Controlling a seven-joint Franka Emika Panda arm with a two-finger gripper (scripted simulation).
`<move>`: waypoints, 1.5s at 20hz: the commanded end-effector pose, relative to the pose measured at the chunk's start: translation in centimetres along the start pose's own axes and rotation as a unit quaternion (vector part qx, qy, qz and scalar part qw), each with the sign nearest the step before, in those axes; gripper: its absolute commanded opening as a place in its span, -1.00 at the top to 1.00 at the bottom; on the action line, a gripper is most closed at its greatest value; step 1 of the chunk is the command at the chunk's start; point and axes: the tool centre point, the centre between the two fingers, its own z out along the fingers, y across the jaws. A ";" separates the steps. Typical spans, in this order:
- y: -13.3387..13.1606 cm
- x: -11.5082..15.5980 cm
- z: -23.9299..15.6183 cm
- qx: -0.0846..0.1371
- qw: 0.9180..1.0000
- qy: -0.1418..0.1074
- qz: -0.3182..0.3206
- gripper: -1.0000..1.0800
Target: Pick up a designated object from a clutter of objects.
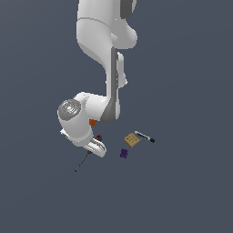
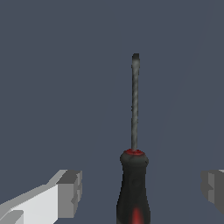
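Poised over the screwdriver, gripper spread wide, one finger on each side of the red-and-black handle, neither touching it. Lying flat on the surface between the jaws, handle nearest, thin dark shaft running away beyond the fingertips. Approach and alignment apparently done; closing, gripping and lifting left to do. Farther off in the exterior view, past the arm's wrist: purple piece, tan block and marker, well apart from the jaws. Orange cup mostly hidden behind the arm; contents, if any, impossible to tell.
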 end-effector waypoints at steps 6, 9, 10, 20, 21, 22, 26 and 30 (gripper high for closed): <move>0.1 -0.1 3.3 0.000 1.000 0.000 0.001 -0.92; 0.1 -0.1 4.3 0.000 1.000 0.000 0.001 -0.92; 0.1 -0.1 4.5 0.000 1.000 0.000 0.001 -0.92; 0.0 0.0 4.7 0.000 1.000 0.000 0.001 1.00; 0.0 0.0 4.7 0.000 1.000 0.000 0.001 1.00; 0.0 0.0 4.7 0.000 1.000 0.000 0.001 1.00; 0.0 -0.1 4.6 0.000 1.000 0.000 0.001 1.00; -0.2 -0.3 3.8 0.000 1.000 0.000 0.001 1.00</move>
